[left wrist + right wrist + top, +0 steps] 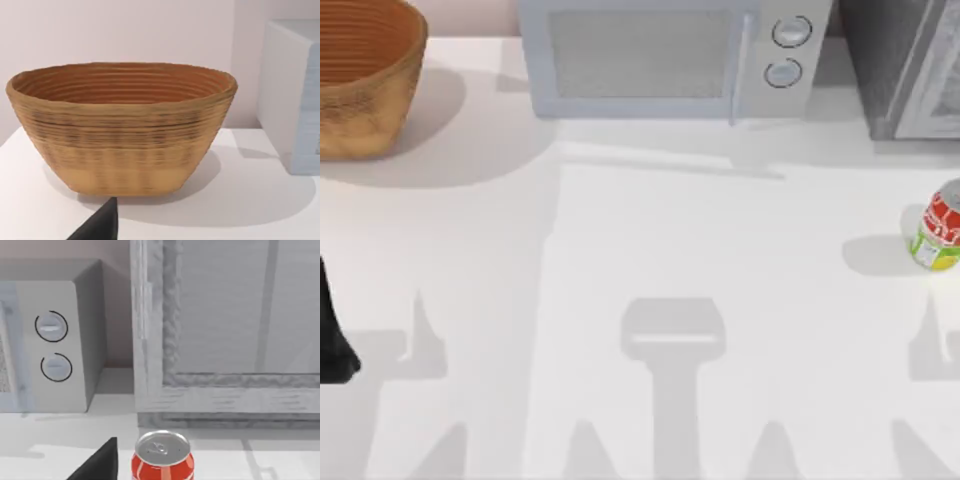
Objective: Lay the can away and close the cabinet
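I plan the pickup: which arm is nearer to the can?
Right. Its wrist camera looks down at the can just ahead; the left arm sits at the table's opposite edge.

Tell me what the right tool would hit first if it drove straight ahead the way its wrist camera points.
Probably the can, standing upright just ahead of it on the table. Behind the can rises the cabinet; how far apart they stand is unclear.

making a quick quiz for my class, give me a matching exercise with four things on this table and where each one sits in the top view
Things:
1. can
2. basket
3. microwave
4. cabinet

Places:
A. far edge, middle
B. far right corner
C. right edge, nearer than the cabinet
D. far left corner

Pairs: 1-C, 2-D, 3-A, 4-B
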`<state>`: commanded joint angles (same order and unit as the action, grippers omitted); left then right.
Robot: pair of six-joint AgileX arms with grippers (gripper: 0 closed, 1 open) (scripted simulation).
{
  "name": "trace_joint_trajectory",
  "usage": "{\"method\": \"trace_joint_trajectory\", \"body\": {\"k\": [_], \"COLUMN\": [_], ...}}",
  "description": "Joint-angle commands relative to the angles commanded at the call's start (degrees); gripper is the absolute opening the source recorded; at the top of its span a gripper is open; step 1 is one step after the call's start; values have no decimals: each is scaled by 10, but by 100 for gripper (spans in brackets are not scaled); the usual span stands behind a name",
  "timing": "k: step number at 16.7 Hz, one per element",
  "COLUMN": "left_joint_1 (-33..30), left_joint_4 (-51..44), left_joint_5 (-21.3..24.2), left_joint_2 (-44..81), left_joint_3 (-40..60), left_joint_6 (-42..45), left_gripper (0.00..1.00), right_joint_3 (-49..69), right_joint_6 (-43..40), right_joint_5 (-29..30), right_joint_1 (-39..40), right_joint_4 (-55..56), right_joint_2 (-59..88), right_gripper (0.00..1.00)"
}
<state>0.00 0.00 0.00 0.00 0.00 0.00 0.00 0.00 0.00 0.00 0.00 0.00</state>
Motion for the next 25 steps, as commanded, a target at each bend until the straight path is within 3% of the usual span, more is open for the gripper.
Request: {"method": "trace_joint_trajectory", "body": {"k": [4,9,25], "left_joint_1": [0,0,0], "left_joint_4": [0,0,0], "left_joint_5": [0,0,0], "left_joint_2": [0,0,0], "left_joint_3": [0,0,0], "left_joint_6": [0,0,0], "left_gripper": [100,100,100], "right_joint_3": [3,23,106], "right_joint_6": [1,4,20], "right_joint_5": [1,15,91], "right_joint_1": [2,15,73], "right_joint_4": [17,157,896], "right_joint_2": [17,166,1102], "right_gripper": [100,100,100]}}
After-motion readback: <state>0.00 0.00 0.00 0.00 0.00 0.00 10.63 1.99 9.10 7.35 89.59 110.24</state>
